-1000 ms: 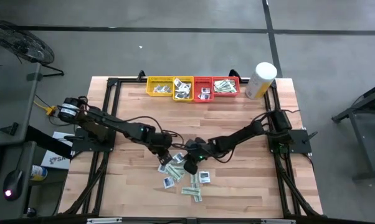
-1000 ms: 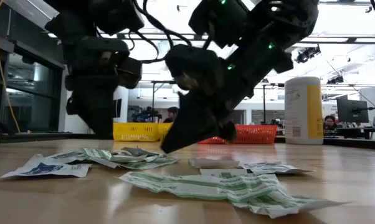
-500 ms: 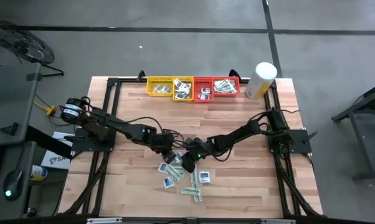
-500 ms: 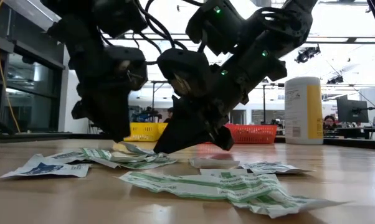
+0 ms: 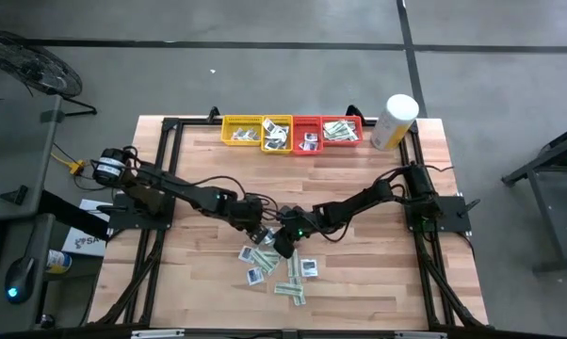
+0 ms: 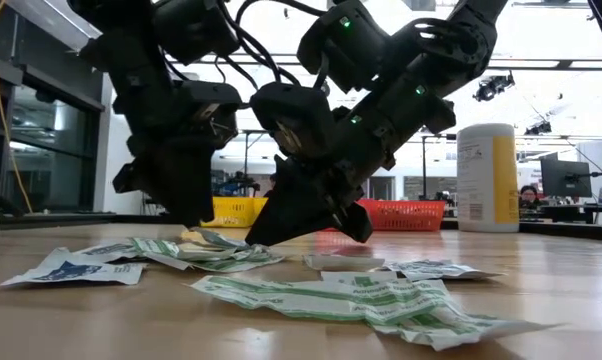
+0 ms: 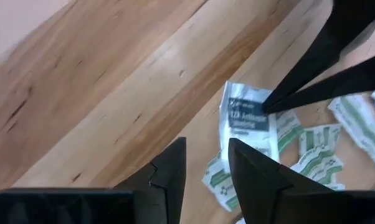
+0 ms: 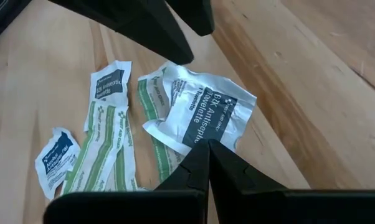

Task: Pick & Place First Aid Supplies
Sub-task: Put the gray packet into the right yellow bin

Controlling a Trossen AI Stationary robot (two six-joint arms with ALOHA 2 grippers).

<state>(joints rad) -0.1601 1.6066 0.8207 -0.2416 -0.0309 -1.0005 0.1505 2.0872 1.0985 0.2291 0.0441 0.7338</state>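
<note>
Packets (image 5: 276,268) lay scattered in a loose heap on the worktop (image 5: 359,179), near its middle and a little toward the near edge. They were narrow white-and-green strips (image 8: 106,158) and small white squares with dark blue centres (image 8: 203,118). More of them filled the yellow trays (image 5: 256,131) and red trays (image 5: 327,131) lined up along the far edge, with a white-and-yellow canister (image 5: 394,121) standing just right of the trays.

Both arms reached in over the heap from opposite sides. The left claw (image 5: 256,229) hung low at the heap's far left corner, its fingers (image 7: 253,171) parted a little with nothing seen between them; in its wrist view a blue-centred square (image 7: 246,118) lay on the wood just beyond the tips. The right claw (image 5: 283,247) was clenched, its fingers (image 8: 203,165) pressed together into a single point. That point sat at the edge of a crumpled blue-centred square; whether it pinched the paper or only touched it could not be told.

In the low view the two claws stood close side by side above the pile, the right claw (image 6: 306,215) tilted with its tip down toward the left claw (image 6: 186,205). Green strips (image 6: 361,300) sprawled nearest the camera, and a blue square (image 6: 76,268) lay apart at the left
</note>
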